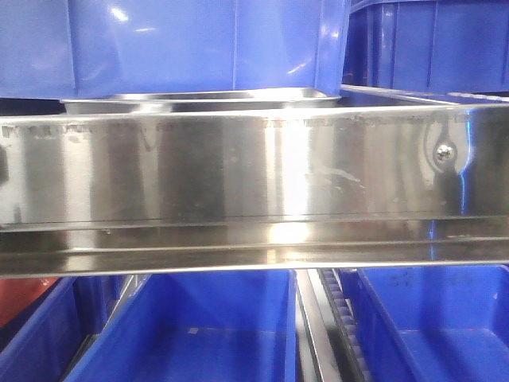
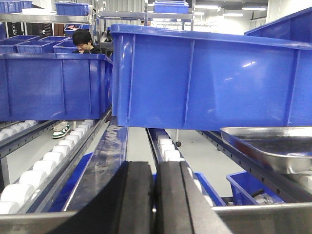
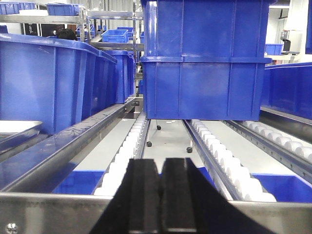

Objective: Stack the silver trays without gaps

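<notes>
A silver tray (image 1: 199, 99) peeks over the polished rail in the front view, only its rim and far wall showing under a blue bin. In the left wrist view a silver tray (image 2: 273, 146) rests on the roller lane to the right of my left gripper (image 2: 155, 195), which is shut with nothing between its black fingers (image 2: 134, 200). The right wrist view catches a silver tray's rim (image 3: 14, 128) at the far left edge. My right gripper (image 3: 160, 195) is shut and empty, low at the rack's front bar, well right of that tray.
A long steel rail (image 1: 238, 175) with a screw head (image 1: 445, 153) spans the front view. Large blue bins (image 2: 209, 78) (image 3: 204, 58) sit on roller lanes (image 3: 229, 165) ahead of both grippers. More blue bins (image 1: 199, 334) lie below. A person (image 2: 84, 40) stands behind the rack.
</notes>
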Tool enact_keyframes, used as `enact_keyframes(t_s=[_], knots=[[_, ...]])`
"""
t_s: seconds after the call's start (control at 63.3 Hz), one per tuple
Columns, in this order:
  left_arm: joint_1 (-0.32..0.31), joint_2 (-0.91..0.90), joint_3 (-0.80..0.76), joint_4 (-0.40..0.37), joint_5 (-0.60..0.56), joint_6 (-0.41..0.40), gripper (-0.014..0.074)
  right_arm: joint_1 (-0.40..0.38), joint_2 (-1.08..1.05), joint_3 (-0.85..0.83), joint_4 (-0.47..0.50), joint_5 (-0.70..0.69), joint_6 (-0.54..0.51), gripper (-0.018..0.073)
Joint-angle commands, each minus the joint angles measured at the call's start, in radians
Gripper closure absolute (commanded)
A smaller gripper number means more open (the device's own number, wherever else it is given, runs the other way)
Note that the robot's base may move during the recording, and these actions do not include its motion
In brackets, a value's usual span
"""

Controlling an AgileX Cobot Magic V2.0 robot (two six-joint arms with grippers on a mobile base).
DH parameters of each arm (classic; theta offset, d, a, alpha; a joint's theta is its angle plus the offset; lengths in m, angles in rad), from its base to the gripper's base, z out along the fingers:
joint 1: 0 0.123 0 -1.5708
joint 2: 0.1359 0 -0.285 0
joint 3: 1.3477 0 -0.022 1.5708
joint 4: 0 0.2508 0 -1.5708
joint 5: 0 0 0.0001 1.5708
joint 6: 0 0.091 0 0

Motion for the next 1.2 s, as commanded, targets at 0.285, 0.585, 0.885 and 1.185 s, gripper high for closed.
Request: enact_keyframes(t_s=[0.285,0.585,0.885,1.185], knots=[[-0.005,-0.003,-0.003,0.0,-0.015,0.0,0.0592,-0.002,-0.004,0.0,0.001,-0.023,-0.004,0.0637],[-0.005,-0.003,-0.003,0.0,-0.015,0.0,0.0592,-0.002,-0.004,0.0,0.001,-0.023,-0.004,0.0637],[-0.005,-0.003,-0.003,0.0,-0.015,0.0,0.0592,-0.002,-0.004,0.0,0.001,-0.117,-0.004,0.0637],[-0.004,-0.003,-0.003,-0.186,-0.124,0.0,0.0592,-0.002,-0.004,-0.035,0.005,-0.26,0.051,0.0637]])
